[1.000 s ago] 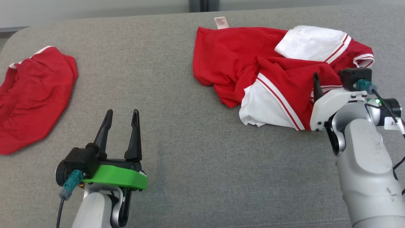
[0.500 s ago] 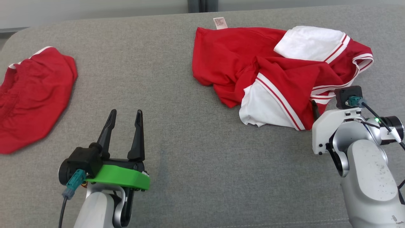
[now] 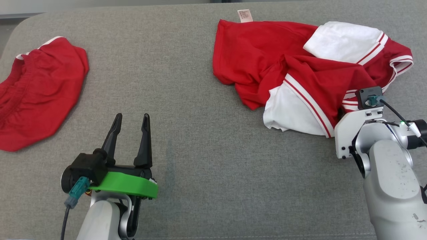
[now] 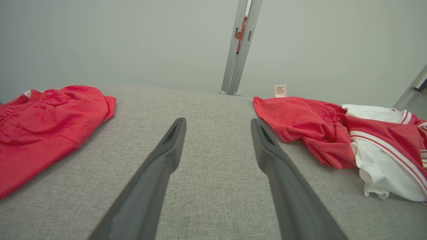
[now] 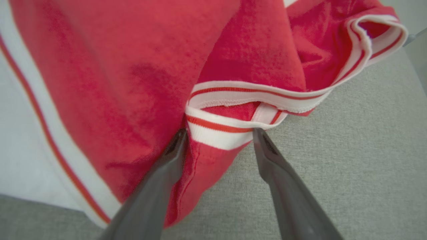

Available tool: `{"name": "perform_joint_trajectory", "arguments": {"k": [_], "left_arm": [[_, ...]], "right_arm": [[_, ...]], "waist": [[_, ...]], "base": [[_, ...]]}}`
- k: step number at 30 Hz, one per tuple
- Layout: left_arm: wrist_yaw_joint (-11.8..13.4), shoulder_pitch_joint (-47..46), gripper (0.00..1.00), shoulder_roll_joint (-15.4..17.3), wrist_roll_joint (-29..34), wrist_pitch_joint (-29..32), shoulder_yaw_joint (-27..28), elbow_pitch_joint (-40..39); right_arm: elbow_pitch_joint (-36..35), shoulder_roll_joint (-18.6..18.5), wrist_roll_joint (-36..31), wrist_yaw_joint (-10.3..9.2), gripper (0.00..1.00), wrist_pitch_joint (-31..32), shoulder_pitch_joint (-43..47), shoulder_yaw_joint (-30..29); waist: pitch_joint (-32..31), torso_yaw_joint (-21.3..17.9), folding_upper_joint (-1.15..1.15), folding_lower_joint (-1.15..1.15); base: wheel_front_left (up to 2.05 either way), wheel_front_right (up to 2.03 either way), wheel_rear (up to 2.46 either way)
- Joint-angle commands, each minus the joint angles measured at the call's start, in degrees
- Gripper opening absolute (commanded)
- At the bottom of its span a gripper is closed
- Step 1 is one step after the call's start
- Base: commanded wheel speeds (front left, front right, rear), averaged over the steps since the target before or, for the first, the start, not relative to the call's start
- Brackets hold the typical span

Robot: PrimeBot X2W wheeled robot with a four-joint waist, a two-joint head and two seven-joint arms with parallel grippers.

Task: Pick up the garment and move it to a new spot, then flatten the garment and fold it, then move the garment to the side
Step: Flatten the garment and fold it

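The garment (image 3: 267,60) is a red top with white panels and striped trim, crumpled at the far right of the grey table (image 3: 186,140). In the left wrist view the garment (image 4: 317,133) lies to the right. My right gripper (image 5: 220,133) is open, with its fingers either side of a striped red-and-white cuff (image 5: 217,140) at the garment's near right edge. In the head view its fingers are hidden behind the white right wrist (image 3: 353,130). My left gripper (image 3: 131,116) stands open over bare table at the lower left, holding nothing; the left gripper (image 4: 218,123) points at the far edge.
A second red piece with an elastic waistband (image 3: 36,96) lies at the table's left edge, also in the left wrist view (image 4: 43,123). A white care label (image 3: 245,15) sticks out at the garment's far edge. A grey post (image 4: 238,46) stands behind the table.
The head camera has shifted a little. My right gripper has drawn back from above the garment and come down at its near right edge. The left gripper has stayed put.
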Motion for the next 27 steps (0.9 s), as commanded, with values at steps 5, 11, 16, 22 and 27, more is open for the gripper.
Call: {"name": "perform_joint_trajectory", "arguments": {"k": [5,11,16,22,27], "left_arm": [[0.09,-1.07,1.0,0.17,-0.12,-0.03,0.64,-0.12],[0.29,0.09,1.0,0.17,-0.17,-0.03,1.13,0.15],[0.06,0.4,1.0,0.18,-0.11,-0.03,1.11,0.3],[-0.13,0.32,1.0,0.18,0.39,-0.03,1.14,0.41],[-0.3,0.25,1.0,0.18,-0.14,-0.03,0.71,0.71]], "right_arm": [[-0.56,0.8,0.54,0.0,0.0,-3.71,-1.13,-4.52],[-6.21,1.95,5.6,0.0,0.0,-10.23,1.09,-10.51],[-9.6,2.38,16.9,0.0,0.0,-13.28,3.52,-19.43],[-7.2,2.35,14.96,0.01,1.0,-16.39,4.22,-28.17],[-7.58,2.39,9.46,0.02,1.0,-21.96,4.03,-29.77]], "waist": [[0.24,-0.48,0.0,0.0],[-1.17,-1.9,0.0,0.0],[-2.39,-3.17,0.0,0.0],[-2.84,-4.06,0.0,0.0],[-3.39,-3.67,0.0,0.0]], "base": [[0.0,0.0,0.0],[0.0,0.0,0.0],[0.0,0.0,0.0],[0.0,0.0,0.0],[0.0,0.0,0.0]]}}
